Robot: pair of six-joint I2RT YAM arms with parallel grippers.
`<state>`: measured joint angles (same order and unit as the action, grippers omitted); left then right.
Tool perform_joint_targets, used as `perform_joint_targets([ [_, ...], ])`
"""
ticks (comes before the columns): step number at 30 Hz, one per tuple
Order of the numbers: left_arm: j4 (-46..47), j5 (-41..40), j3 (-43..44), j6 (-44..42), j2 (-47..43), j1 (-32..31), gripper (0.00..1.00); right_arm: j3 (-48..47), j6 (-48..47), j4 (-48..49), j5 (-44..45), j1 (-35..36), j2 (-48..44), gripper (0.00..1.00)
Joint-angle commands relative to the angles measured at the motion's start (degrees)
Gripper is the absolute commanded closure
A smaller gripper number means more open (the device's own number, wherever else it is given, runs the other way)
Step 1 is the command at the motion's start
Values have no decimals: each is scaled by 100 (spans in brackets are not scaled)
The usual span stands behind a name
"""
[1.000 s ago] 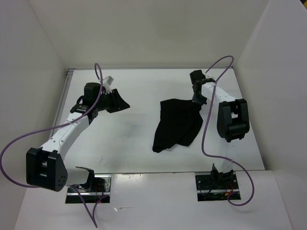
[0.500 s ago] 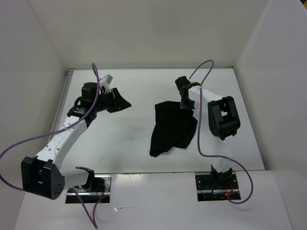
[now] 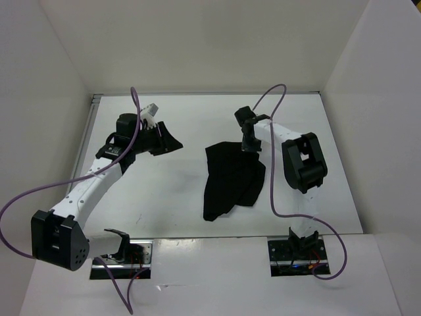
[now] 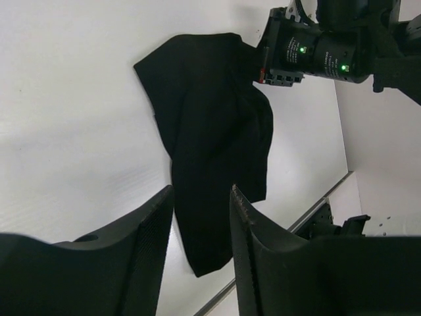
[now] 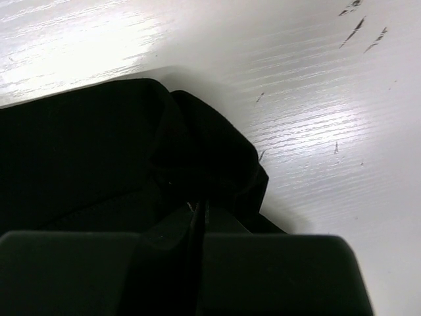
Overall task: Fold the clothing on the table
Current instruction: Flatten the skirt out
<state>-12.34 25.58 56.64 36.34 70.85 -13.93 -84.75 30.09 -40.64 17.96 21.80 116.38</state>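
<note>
Right pincer (image 3: 250,146) is clamped shut on the far corner of the clothing (image 3: 233,178); its wrist view shows dark cloth bunched up right at the closed tips. Left pincer (image 3: 168,141) hangs with its jaws partly open and nothing between them, well apart from the garment on its left side.

The table (image 3: 164,197) is a broad white surface. The clothing lies right of its middle as one crumpled black heap, narrowing toward the near edge. It is not flat: one layer is doubled over another, with a long ridge running down its length.

Judging by how it slumps and creases, the fabric is light, limp and thin. It will probably trail behind whichever point is lifted rather than hold any shape, and it may slide easily on the smooth table. A pinch at an edge or corner, taking both layers, looks the surest hold. The free far-left corner seems the natural place for the open pincer, so the cloth can be stretched flat between two holds before any fold.
</note>
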Motion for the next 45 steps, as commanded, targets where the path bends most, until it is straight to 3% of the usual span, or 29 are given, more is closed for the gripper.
perform_joint_targets([
  [1, 153, -79, 233, -12, -1, -22, 52, 38, -20, 162, -231, 140, 87, 100],
  [10, 732, -379, -118, -13, -98, -22, 48, -24, -73, 162, -231, 483, 78, 100],
  [16, 1268, 385, 320, -153, 1078, -22, 46, 81, -73, 162, -441, 728, 17, 100],
  [20, 1269, 465, 444, -303, 1590, -136, 46, -33, -73, 84, -442, 1106, 165, 100],
  [24, 1137, -139, 251, -434, 1853, -136, 46, -33, -20, 30, -389, 1160, 219, 100],
  [28, 1339, -545, -39, 12, 2072, -136, 53, -33, -20, 30, -328, 1037, 219, 100],
  [34, 830, -1326, -451, 348, 2152, -188, 60, 20, -20, 30, -222, 931, 219, 100],
  [45, 1733, -590, -839, 927, 2828, -496, 55, 73, -20, -23, -222, 773, 219, 100],
])
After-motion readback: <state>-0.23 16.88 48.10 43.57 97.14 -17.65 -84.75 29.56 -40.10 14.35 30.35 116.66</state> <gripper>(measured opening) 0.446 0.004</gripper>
